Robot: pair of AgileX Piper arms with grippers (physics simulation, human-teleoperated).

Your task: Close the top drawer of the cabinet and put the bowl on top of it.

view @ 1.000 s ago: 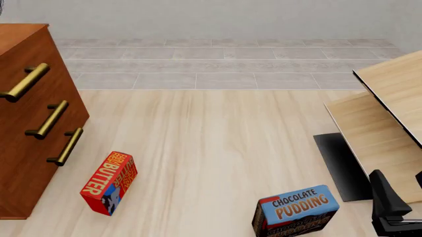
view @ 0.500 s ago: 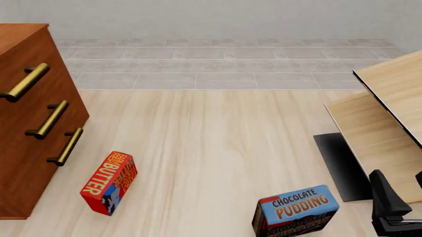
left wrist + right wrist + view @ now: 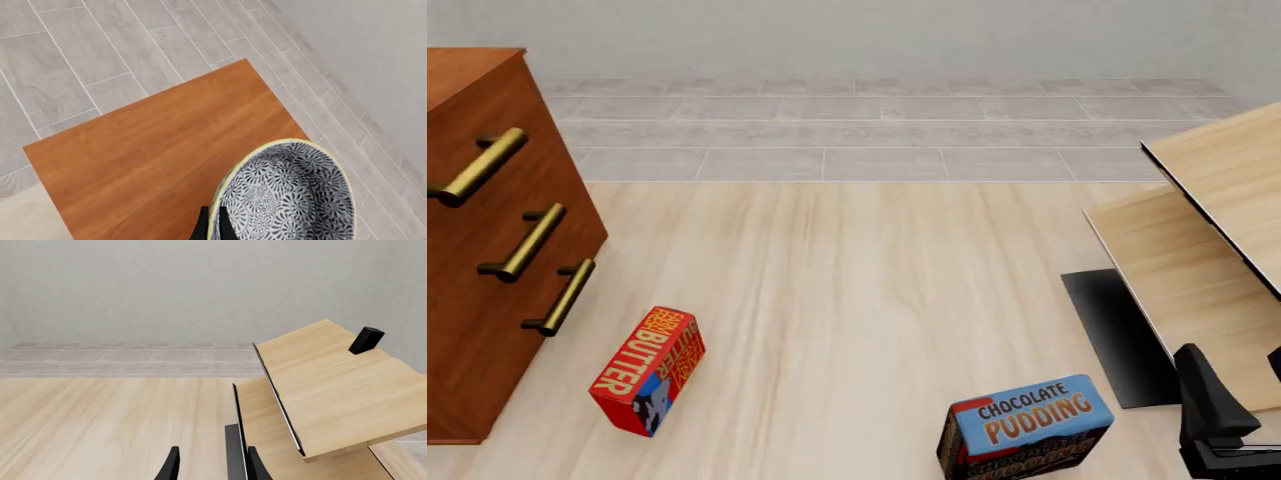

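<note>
The main risk, as I judge it, is the bowl (image 3: 287, 195) landing too near an edge of the cabinet (image 3: 153, 160) top and tipping off, since in the left wrist view it hangs over the top's edge rather than its middle. The left gripper (image 3: 212, 226) pinches the bowl's pale rim, one dark finger on either side, narrowly parted by the wall. The right gripper (image 3: 212, 464) idles at the near right, fingers spread and holding nothing, while the top drawer (image 3: 487, 160) looks flush with the two below.
</note>
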